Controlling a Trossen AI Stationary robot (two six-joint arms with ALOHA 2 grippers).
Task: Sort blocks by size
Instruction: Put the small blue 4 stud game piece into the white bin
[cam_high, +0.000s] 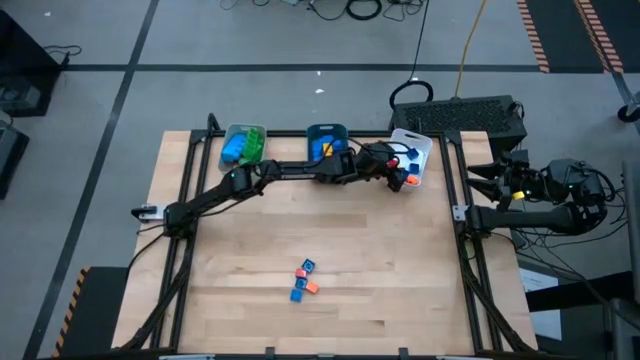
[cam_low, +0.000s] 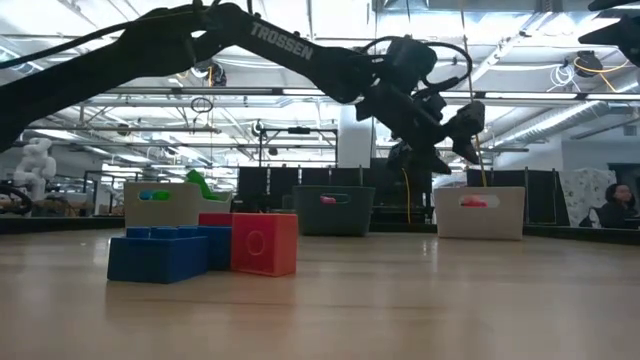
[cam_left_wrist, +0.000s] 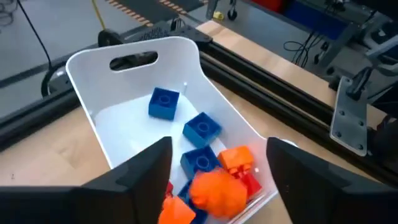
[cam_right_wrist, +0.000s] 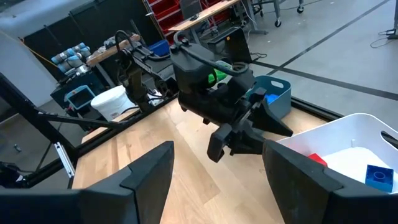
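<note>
My left gripper (cam_high: 402, 172) (cam_left_wrist: 217, 149) reaches over the white tray (cam_left_wrist: 93, 74) at the table's far right and stands open. Between its fingers shows a blurred orange block (cam_left_wrist: 217, 191), with a gap on either side, over several blue, orange and red blocks (cam_left_wrist: 200, 129) lying in the tray. Whether the orange block rests on them I cannot tell. A few small blue and orange blocks (cam_high: 305, 280) lie on the table near its front middle. My right gripper (cam_right_wrist: 217, 148) waits open beyond the table's right edge (cam_high: 480, 182).
A teal tray (cam_high: 327, 140) and a grey tray (cam_high: 243, 145) holding blue and green blocks stand along the far edge, left of the white one. Black rails (cam_high: 190, 200) frame the table. The wooden top between the trays and the loose blocks is bare.
</note>
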